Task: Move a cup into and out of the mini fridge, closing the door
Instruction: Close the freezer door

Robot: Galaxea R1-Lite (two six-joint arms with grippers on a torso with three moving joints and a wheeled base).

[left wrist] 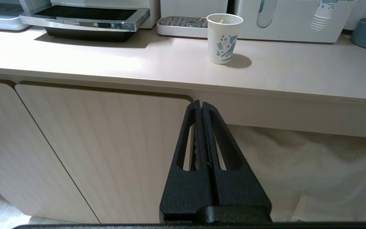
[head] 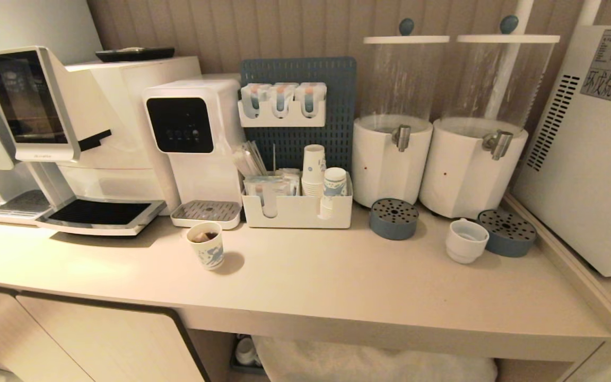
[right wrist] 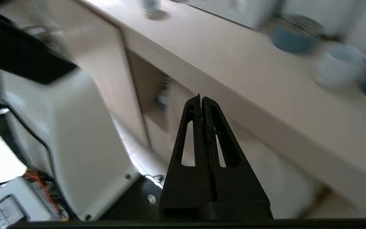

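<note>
Left gripper (left wrist: 201, 103) pressed fully together, holding nothing, hanging below the counter (left wrist: 157, 68) edge in front of a pale cabinet door (left wrist: 106, 152). Above and just to one side of its tips, on the counter top, a blue-printed paper cup (left wrist: 223, 38), well out of reach and untouched.

Right gripper (right wrist: 201, 99) likewise closed tight on nothing, also low in front of the counter face, tilted, with the view smeared by blur. Beyond its tips and up on the counter surface, the cup (right wrist: 340, 68), squat and white, standing upright and well apart from the fingers; just beside it, two round blue drip trays (right wrist: 292, 36).

From the head view, neither arm visible. Cup (head: 466, 240) resting near the counter's right end, touching or almost touching a blue drip tray (head: 507, 232), below the right drink dispenser (head: 472, 164). Further right of it, the mini fridge (head: 586, 175), showing only its vented side with a warning sticker; its door not seen.
</note>
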